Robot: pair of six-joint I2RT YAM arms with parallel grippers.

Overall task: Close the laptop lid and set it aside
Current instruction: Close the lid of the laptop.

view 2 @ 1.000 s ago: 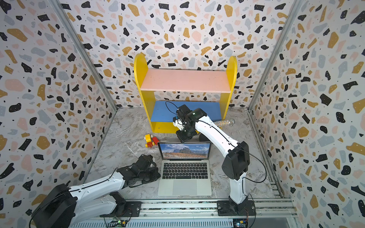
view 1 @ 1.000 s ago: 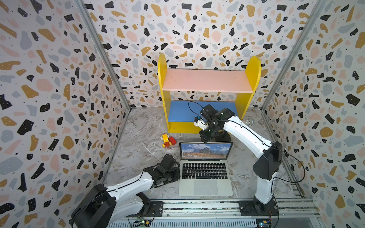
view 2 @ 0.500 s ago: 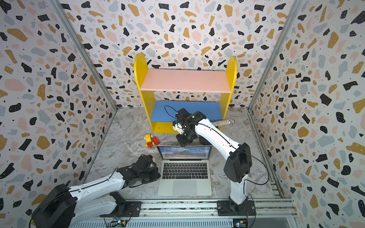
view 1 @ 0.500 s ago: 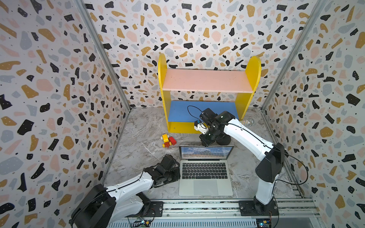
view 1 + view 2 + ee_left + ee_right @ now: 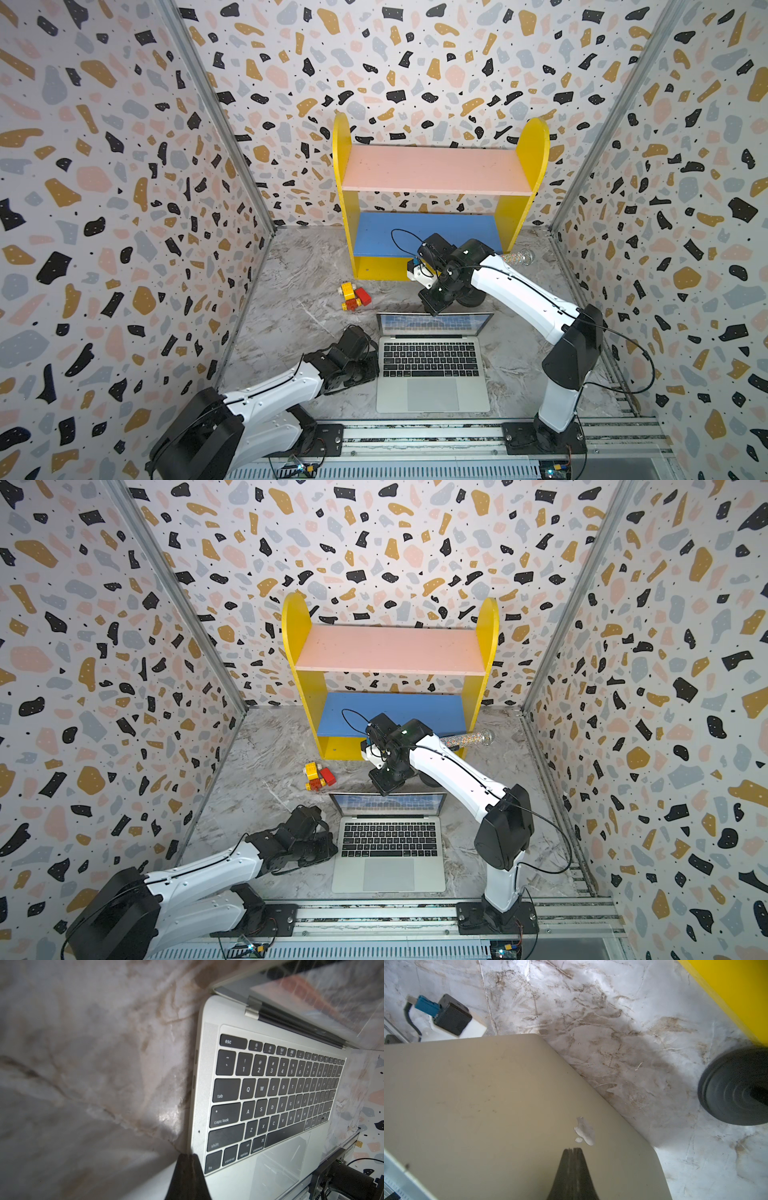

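Silver-grey laptop (image 5: 432, 395) sits near the front edge of the marble tabletop (image 5: 291, 299), the laptop lid (image 5: 457, 325) partly raised. The right gripper (image 5: 572, 1150), jaws together, rests on the lid's outer shell beside the apple logo (image 5: 584, 1131). The left gripper (image 5: 188, 1157), also closed, sits at the laptop's left edge.

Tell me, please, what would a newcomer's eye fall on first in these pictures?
First the silver laptop at the front of the marble-patterned table, its laptop lid partly open, with the right arm above it and its shut jaws at the lid's back beside the apple logo. Behind it stands a yellow shelf unit with a pink and a blue board, and terrazzo-patterned walls surround everything.
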